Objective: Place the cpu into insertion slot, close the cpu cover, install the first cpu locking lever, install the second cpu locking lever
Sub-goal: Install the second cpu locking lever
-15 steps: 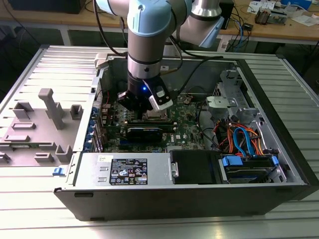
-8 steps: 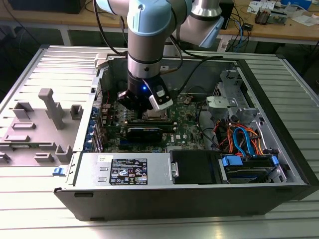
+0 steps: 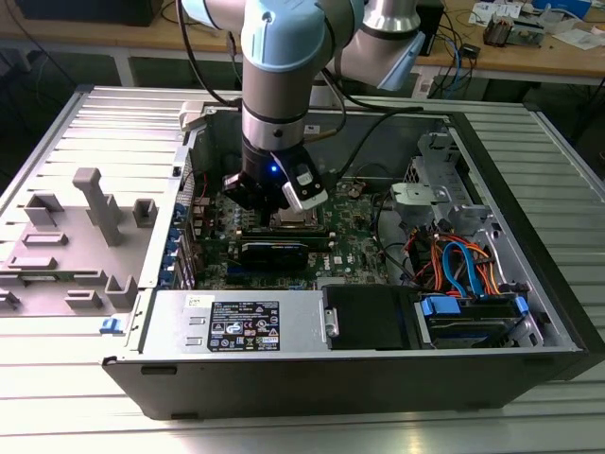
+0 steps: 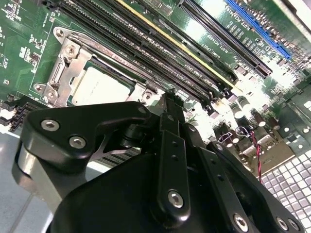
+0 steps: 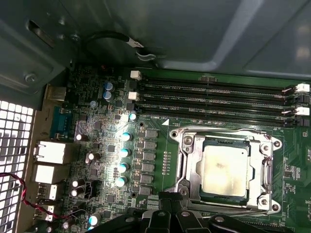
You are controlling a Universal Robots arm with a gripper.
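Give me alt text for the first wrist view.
A silver cpu sits in the insertion slot of a green motherboard, framed by the metal cpu cover. Long black memory slots run beside it, and the black gripper hangs close to the socket.

Arm reaches steeply down — tool low, wrist vertical.

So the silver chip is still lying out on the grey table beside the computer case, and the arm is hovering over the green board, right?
Not quite. The cpu is not on the table: it sits in the insertion slot on the green motherboard, with the cpu cover framing it, as the first wrist view shows. The rest holds: in the exterior view the gripper hangs over the board inside the case.
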